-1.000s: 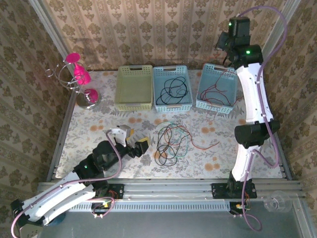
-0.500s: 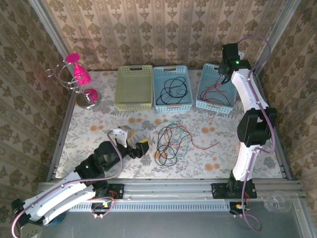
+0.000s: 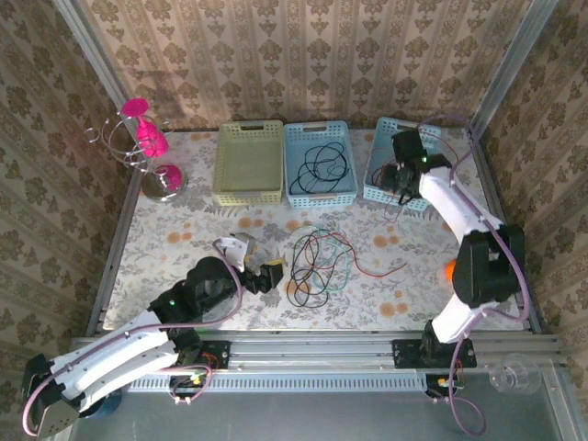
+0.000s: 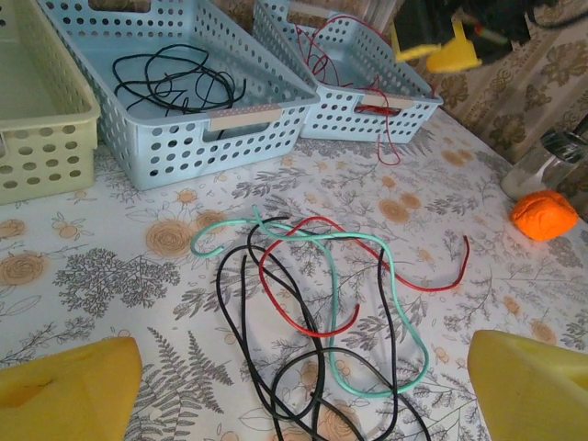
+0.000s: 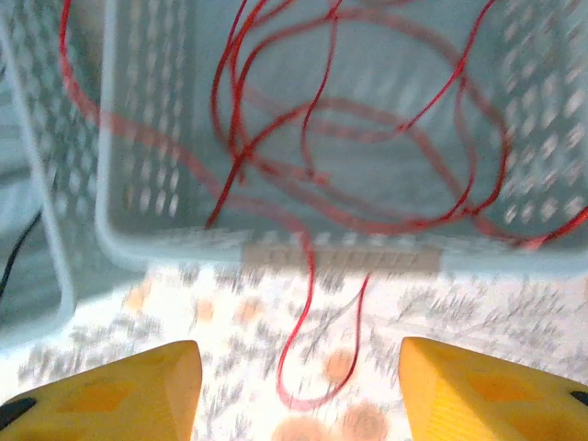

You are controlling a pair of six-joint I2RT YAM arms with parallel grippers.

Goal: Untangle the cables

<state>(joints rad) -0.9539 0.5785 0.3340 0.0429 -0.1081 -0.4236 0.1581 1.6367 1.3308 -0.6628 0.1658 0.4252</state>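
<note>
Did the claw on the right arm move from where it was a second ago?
Yes. The right claw came away from the patterned back wall and dropped toward the table. It now hangs over the right-hand blue basket.

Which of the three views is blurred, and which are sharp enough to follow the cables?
Right wrist view: blurred, the red cable and the blue basket smeared. Left wrist view: sharp, the cables each distinct. Top external view: sharp, evenly lit, no strong glare.
</note>
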